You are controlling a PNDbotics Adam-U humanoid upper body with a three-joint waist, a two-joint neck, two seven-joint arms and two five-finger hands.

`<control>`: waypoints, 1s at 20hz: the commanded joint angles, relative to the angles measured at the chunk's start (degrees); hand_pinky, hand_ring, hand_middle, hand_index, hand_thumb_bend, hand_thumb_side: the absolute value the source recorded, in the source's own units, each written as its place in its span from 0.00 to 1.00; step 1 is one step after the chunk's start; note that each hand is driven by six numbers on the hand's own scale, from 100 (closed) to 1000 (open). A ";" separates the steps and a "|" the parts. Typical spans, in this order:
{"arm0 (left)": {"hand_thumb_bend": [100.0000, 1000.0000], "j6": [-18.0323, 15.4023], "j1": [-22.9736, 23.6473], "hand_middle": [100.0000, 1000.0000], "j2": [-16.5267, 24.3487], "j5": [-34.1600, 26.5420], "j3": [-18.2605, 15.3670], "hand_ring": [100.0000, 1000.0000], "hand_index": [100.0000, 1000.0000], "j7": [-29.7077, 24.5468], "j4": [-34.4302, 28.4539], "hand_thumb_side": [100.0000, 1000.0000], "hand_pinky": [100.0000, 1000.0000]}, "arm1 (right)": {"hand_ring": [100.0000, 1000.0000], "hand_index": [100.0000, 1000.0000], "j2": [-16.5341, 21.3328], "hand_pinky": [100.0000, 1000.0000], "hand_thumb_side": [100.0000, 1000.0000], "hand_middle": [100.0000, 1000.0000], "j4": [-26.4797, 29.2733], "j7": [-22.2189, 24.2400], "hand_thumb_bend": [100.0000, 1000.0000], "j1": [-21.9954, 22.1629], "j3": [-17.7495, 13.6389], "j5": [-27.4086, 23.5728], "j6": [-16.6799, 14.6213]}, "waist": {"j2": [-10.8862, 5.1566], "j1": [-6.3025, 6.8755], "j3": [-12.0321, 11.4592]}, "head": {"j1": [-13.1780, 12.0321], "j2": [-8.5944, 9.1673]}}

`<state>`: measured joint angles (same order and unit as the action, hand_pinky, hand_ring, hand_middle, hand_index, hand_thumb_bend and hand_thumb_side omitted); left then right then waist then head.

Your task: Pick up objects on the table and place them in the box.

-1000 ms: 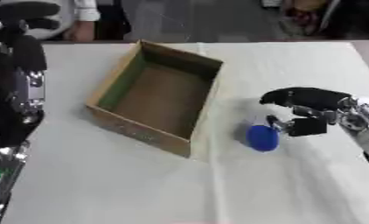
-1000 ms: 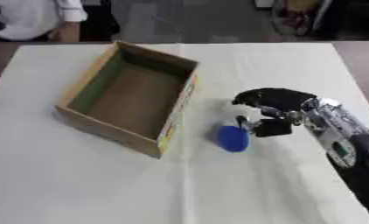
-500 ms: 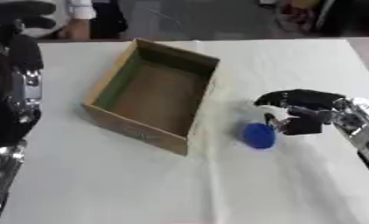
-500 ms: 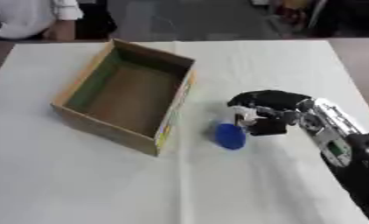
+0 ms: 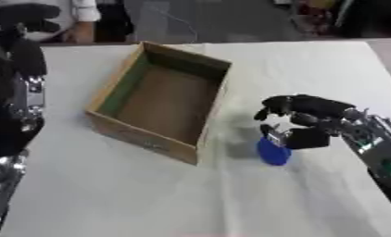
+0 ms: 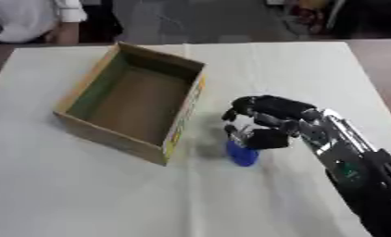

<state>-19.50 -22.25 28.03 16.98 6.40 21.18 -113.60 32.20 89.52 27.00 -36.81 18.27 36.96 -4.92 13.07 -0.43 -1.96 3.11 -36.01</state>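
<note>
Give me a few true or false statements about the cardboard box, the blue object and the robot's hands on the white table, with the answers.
1. The open brown cardboard box has nothing visible inside it. True.
2. The small blue object lies inside the box. False: it is on the white table, to the right of the box.
3. The right hand is just above the blue object, fingers curled toward it. True.
4. The right hand has lifted the blue object over the box. False: the object is down at the table, beside the box; whether the fingers grip it cannot be told.
5. The left hand is reaching into the box. False: the black left hand shows, at the left edge, away from the box.
</note>
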 commanded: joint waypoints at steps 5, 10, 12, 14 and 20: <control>0.00 -0.14 -0.42 0.89 0.89 0.21 -0.13 0.66 0.74 -0.20 -0.99 0.72 0.62 | 0.93 0.92 0.43 0.76 1.00 0.79 0.10 -9.68 0.00 -0.35 0.75 -0.74 0.51 | -1.03 0.08 -0.06 | 0.52 0.56; 0.00 -0.13 -0.38 0.89 0.94 0.19 -0.12 0.66 0.74 -0.24 -0.99 0.72 0.62 | 1.00 1.00 0.26 0.83 1.00 0.88 -1.00 -5.39 0.00 -0.07 1.08 -0.13 0.14 | -1.15 0.03 -0.04 | 0.50 0.36; 0.00 -0.07 -0.20 0.89 1.03 0.19 -0.10 0.66 0.74 -0.27 -0.99 0.72 0.62 | 1.00 1.00 0.03 0.85 1.00 0.90 -0.86 -3.23 0.00 0.43 1.09 0.14 0.21 | -1.35 -0.07 0.07 | 0.39 0.22; 0.00 0.00 0.03 0.89 1.12 0.19 -0.08 0.66 0.74 -0.31 -0.99 0.72 0.62 | 1.00 1.00 -0.25 0.85 1.00 0.91 -0.18 -1.39 0.00 1.12 0.97 0.65 0.32 | -1.60 -0.16 0.19 | 0.24 -0.01; 0.00 0.10 0.65 0.89 1.44 0.17 -0.02 0.66 0.74 -0.49 -0.99 0.72 0.62 | 1.00 1.00 -1.53 0.89 1.00 0.95 -0.15 1.24 0.00 3.47 1.47 2.70 0.56 | -2.39 -0.35 0.59 | -0.10 -0.45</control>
<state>-19.32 -21.21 28.10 16.98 6.42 20.83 -113.60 30.25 88.61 27.72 -32.94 19.94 39.20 -4.35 11.75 -0.80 -1.49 3.09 -36.57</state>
